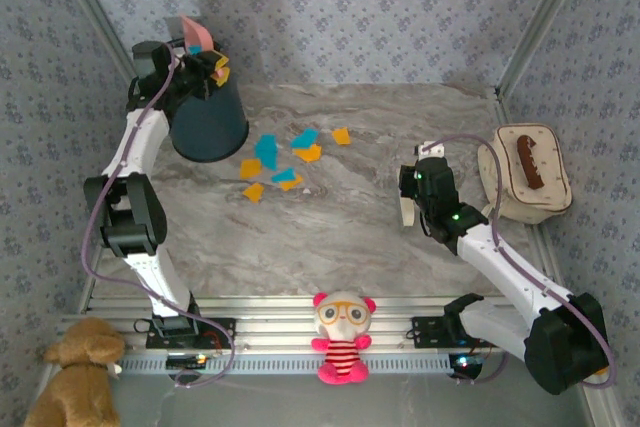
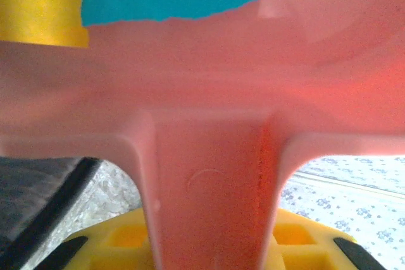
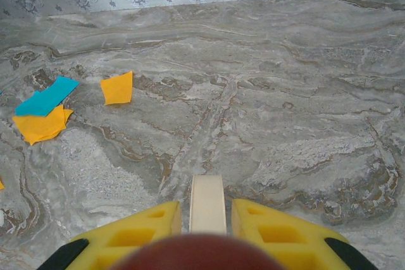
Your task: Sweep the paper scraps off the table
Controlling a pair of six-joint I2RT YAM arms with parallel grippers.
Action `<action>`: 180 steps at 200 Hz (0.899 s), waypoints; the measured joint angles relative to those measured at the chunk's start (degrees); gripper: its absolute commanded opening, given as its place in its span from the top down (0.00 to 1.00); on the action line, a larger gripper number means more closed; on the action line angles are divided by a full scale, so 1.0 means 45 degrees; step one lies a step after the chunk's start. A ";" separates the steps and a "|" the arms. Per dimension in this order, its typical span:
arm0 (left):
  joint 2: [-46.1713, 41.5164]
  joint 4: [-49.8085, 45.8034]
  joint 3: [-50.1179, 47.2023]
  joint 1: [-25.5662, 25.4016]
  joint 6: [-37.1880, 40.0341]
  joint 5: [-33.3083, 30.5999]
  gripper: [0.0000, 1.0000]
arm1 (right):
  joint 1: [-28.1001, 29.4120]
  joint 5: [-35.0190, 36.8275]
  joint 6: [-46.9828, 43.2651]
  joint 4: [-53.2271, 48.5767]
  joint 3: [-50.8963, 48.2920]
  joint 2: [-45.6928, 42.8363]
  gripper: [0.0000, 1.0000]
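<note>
Our left gripper (image 1: 210,67) clamps the dustpan (image 2: 202,105), our right gripper (image 3: 205,214) a handle (image 3: 207,188). The scraps (image 1: 265,152) lie between them.

Paper scraps (image 1: 265,150) are orange and cyan, table (image 1: 380,247) veined grey marble, dustpan (image 2: 209,93) pink, handle (image 3: 207,203) cream

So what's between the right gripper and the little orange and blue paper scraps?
Just bare grey marble-patterned table, in the top and right wrist views.
</note>
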 measured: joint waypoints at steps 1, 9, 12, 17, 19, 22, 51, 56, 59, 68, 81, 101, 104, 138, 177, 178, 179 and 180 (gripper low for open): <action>-0.0010 0.0044 -0.0015 0.0000 -0.0044 0.0000 1.00 | 0.0000 0.0000 0.0000 0.0000 0.0000 0.0000 1.00; -0.0063 0.0267 -0.0102 0.0000 -0.0243 -0.0005 1.00 | 0.0000 0.0000 0.0000 0.0000 0.0000 0.0000 1.00; -0.0083 0.0364 -0.0141 0.0000 -0.0330 -0.0005 1.00 | 0.0000 0.0000 0.0000 0.0000 0.0000 0.0000 1.00; -0.0117 0.0510 -0.0204 0.0000 -0.0457 0.0000 1.00 | 0.0000 0.0000 0.0000 0.0000 0.0000 0.0005 1.00; -0.0131 0.0573 -0.0223 0.0000 -0.0500 -0.0005 1.00 | 0.0000 0.0000 0.0000 0.0000 0.0000 0.0005 1.00; -0.0155 0.0627 -0.0248 0.0000 -0.0578 -0.0005 1.00 | 0.0000 0.0000 0.0000 0.0000 0.0000 0.0005 1.00; -0.0355 0.1418 -0.0627 0.0000 -0.1360 -0.0078 1.00 | 0.0005 -0.0005 0.0053 0.0000 0.0000 0.0024 1.00; -0.0403 0.1515 -0.0699 0.0000 -0.1481 -0.0102 1.00 | 0.0005 -0.0005 0.0063 0.0000 0.0000 0.0034 1.00; -0.0427 0.1583 -0.0753 0.0000 -0.1574 -0.0131 1.00 | 0.0000 -0.0005 0.0078 0.0000 0.0000 0.0039 1.00; -0.0510 0.1846 -0.0894 0.0000 -0.1855 -0.0199 1.00 | 0.0005 -0.0015 0.0087 0.0000 0.0000 0.0053 1.00; -0.0641 0.2161 -0.1083 0.0000 -0.2229 -0.0296 1.00 | 0.0005 -0.0058 0.0087 0.0000 0.0000 0.0063 1.00; -0.0933 0.2647 -0.1428 0.0000 -0.2822 -0.0495 1.00 | 0.0005 -0.0092 0.0092 0.0000 0.0000 0.0063 1.00; -0.0976 0.2773 -0.1501 0.0000 -0.2948 -0.0554 1.00 | 0.0005 -0.0092 0.0087 0.0000 0.0000 0.0063 1.00; -0.1409 0.3861 -0.2084 -0.0005 -0.4065 -0.1073 1.00 | 0.0005 -0.0092 0.0092 0.0000 -0.0029 0.0063 1.00; -0.1423 0.5319 -0.2642 -0.0214 -0.5537 -0.1481 1.00 | 0.0005 -0.0092 0.0092 0.0000 -0.0049 0.0063 1.00; -0.1423 0.5348 -0.2657 -0.0219 -0.5566 -0.1501 1.00 | 0.0010 -0.0092 0.0092 0.0000 -0.0049 0.0063 1.00; -0.1423 0.5377 -0.2667 -0.0228 -0.5595 -0.1506 1.00 | 0.0010 -0.0092 0.0092 0.0000 -0.0049 0.0063 1.00; -0.1423 0.5421 -0.2691 -0.0243 -0.5634 -0.1520 1.00 | 0.0015 -0.0092 0.0092 0.0000 -0.0049 0.0063 1.00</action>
